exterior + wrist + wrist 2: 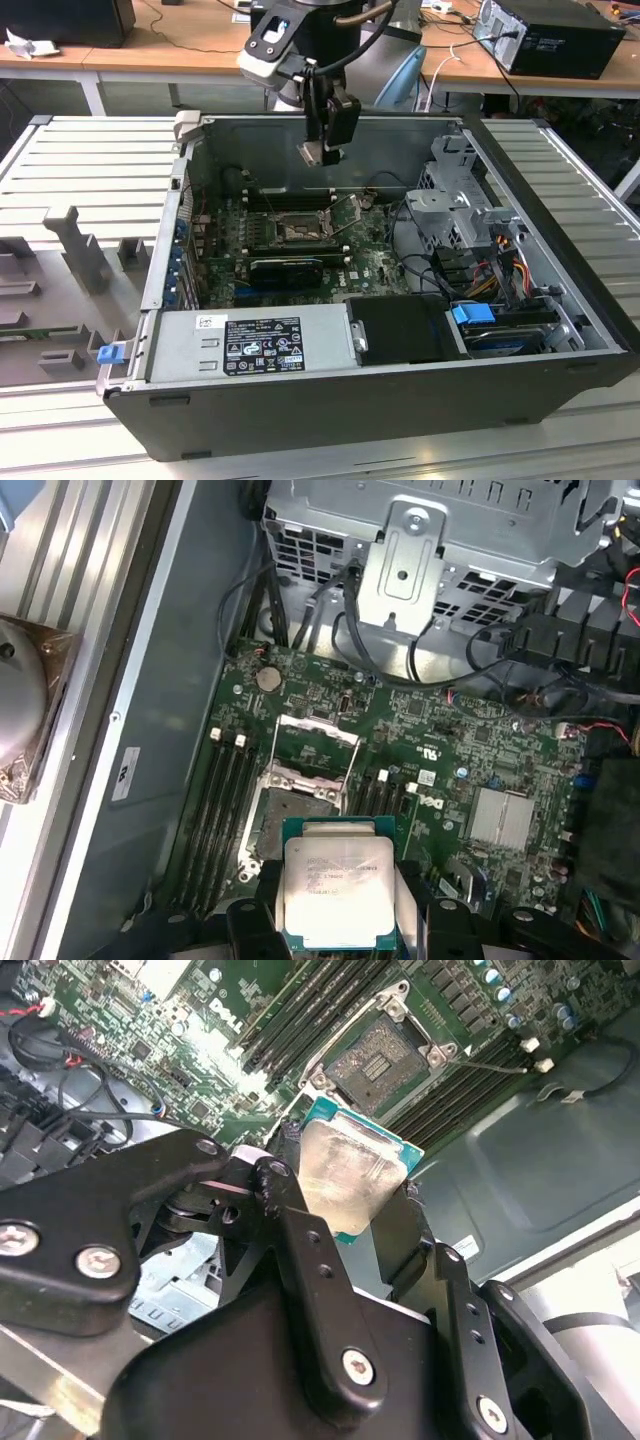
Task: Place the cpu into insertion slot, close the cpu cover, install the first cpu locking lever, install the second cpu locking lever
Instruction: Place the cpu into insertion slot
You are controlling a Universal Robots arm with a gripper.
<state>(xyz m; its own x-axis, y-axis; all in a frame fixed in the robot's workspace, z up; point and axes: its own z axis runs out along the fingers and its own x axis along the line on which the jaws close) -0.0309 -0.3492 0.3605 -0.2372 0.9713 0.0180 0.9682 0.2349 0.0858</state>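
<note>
Black computer case (380,400) lies open on its side on a ribbed grey table (80,170), and it holds everything else. A grey power supply (250,345) fills the case wall nearest the exterior camera. The green motherboard (375,265) covers the floor, with the insertion slot (300,230) near its middle. A silver drive cage (455,205) and loose black cables (420,265) sit on the exterior view's right of the insertion slot. The black graphics card (285,268) lies just beside the insertion slot, on the side toward the power supply. Long black memory slots (215,800) run along two sides of the insertion slot. The gripper (325,150) hangs above the insertion slot, clear of the board, and its black fingers (300,1220) pinch the cpu (345,1185) by two opposite edges. In both wrist views the insertion slot (285,820) is bare and dark. The first wrist view shows the cpu cover (318,728) swung up off the slot and the cpu's (335,880) green border. The exterior view shows the cpu (313,153) as a pale patch under the gripper.
</note>
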